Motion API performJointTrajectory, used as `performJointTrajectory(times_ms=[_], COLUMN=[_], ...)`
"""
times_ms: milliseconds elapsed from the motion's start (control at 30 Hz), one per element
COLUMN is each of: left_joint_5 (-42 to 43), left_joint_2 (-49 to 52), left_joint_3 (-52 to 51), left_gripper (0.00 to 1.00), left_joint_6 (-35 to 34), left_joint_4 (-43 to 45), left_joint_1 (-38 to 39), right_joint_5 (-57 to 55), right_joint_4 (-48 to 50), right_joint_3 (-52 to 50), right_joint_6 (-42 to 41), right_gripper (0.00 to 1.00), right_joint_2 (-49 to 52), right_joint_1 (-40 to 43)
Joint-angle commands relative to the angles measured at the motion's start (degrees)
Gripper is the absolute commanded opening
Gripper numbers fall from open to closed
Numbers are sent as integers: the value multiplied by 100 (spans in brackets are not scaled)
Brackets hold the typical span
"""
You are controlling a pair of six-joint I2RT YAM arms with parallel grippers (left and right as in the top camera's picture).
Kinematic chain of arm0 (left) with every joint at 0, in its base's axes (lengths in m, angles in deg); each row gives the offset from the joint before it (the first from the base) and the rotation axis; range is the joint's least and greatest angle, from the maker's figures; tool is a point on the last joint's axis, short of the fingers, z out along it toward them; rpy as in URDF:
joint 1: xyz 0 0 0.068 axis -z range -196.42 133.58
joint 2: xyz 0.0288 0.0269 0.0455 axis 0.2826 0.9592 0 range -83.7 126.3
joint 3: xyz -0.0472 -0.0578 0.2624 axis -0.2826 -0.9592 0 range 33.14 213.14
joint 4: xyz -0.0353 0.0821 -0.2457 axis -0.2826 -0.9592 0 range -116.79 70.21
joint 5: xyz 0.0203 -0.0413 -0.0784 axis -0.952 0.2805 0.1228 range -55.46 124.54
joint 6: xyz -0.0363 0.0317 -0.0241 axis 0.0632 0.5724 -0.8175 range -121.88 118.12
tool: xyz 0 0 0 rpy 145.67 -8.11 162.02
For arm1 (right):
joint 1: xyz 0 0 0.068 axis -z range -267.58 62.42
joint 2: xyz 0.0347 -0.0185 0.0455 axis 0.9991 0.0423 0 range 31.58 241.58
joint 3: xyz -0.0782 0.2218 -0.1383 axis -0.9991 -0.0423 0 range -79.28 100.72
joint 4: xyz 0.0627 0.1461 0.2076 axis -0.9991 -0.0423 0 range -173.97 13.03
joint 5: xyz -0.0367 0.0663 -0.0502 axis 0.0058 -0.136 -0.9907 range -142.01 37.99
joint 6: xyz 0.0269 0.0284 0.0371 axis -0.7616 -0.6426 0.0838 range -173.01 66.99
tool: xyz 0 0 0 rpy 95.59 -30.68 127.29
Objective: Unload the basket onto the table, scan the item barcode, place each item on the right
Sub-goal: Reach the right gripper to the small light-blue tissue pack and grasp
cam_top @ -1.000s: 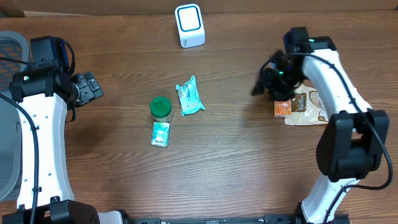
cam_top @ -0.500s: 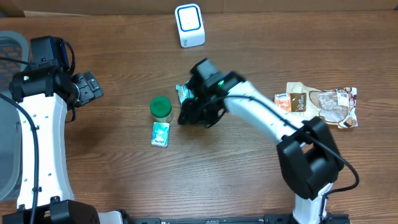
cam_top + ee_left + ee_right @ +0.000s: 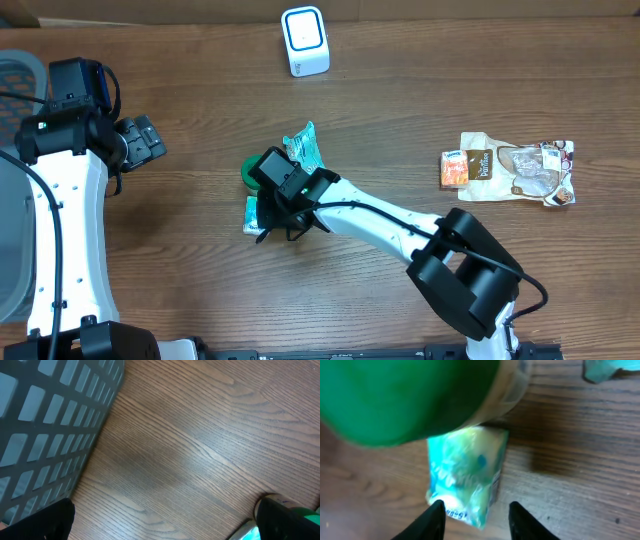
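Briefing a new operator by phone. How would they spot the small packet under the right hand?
On the brown wooden table, find the round jar with the dark green lid, left of centre. Just beside it, toward the robot, lies the small mint-green and white packet, smaller and paler than the crinkled teal pouch.

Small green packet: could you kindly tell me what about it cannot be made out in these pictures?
- Right wrist: blurred, so any print on the small green packet is illegible.
- Overhead: the right gripper covers most of the packet.
- Right wrist: the green-lidded jar, blurred and cut by the top edge, hides the packet's far end.
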Motion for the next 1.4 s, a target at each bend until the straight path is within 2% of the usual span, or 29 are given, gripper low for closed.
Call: performJointTrajectory(times_ms=[0,167,333,433,500,633,733,900,1033,1100,1233,1267,1333,1367], left_joint_5=[24,24,24,26,24,24,24,24,24,26,26,26,24,26], left_joint_2=[-7,-9,-7,-7,-7,-7,-9,-7,-9,-7,-7,-7,-9,-7], left_joint_3=[-13,-13,-13,-13,-13,-13,-13,-13,-13,-13,-13,-13,-13,-13], left_gripper=[100,99,99,100,100,100,99,99,100,99,100,100,100,100], left_joint_6=[109,109,109,109,109,109,109,109,109,109,109,109,109,109], left_joint_4=[17,17,17,17,17,17,17,17,17,17,17,17,17,17], left_joint_1=[13,13,11,11,11,11,11,11,11,11,13,13,13,13], right_joint_5=[-70,105,42,-31,-33,299,466,382,44,-573,-1633,-1709,-1738,-1762], right_joint_4=[48,133,203,234,155,13,-367,-1353,-2170,-2496,-2719,-2706,-2691,-2660], right_joint_3=[-35,-35,-37,-37,-37,-31,72,188,188,116,11,13,15,17], right_joint_6=[-278,-317,-315,-297,-293,-195,275,1493,3886,4815,5821,6190,6579,6583], right_gripper=[36,24,21,9,4,4,4,4,4,4,4,7,48,55], right_joint_2=[227,348,389,511,529,514,352,-295,-483,-481,-481,-481,-481,-481], right_joint_1=[-59,-59,-142,-208,-208,-173,-76,358,741,901,1196,1314,1493,1552])
